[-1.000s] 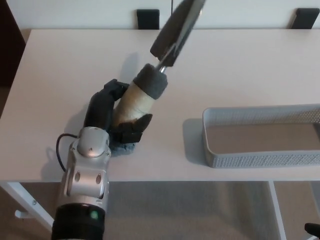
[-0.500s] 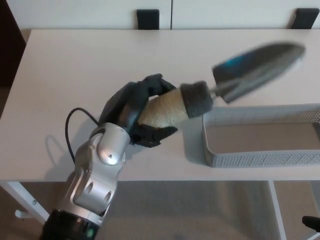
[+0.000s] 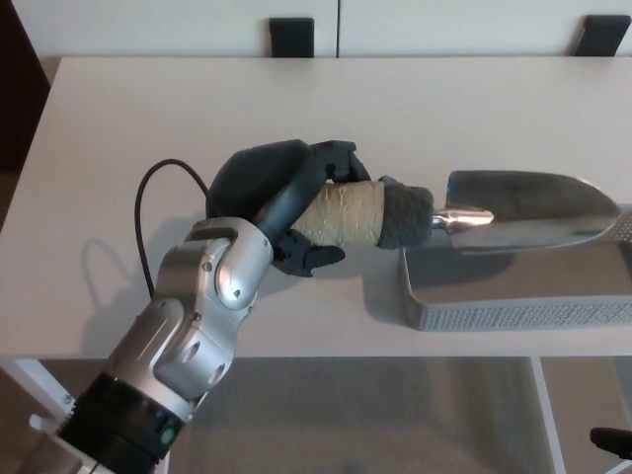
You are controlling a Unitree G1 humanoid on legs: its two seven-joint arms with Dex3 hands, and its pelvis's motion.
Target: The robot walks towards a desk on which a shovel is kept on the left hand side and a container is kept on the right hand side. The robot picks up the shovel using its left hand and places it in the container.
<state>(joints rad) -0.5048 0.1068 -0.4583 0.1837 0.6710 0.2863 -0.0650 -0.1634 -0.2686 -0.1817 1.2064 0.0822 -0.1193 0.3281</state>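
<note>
Your left hand (image 3: 286, 202) held shovel (image 3: 474, 212) tight, fingers wrapped round tan handle. Shovel lay flat in air, shiny blade over left end of container (image 3: 494, 314) on desk (image 3: 148, 109). Right hand only just seen at lower right edge.

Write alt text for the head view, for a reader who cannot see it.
The left robot hand grips a shovel by its tan handle, holding it level with the metal blade over a grey mesh container on the right of a white desk. The right robot hand is only partly in view at the lower right edge.
</note>
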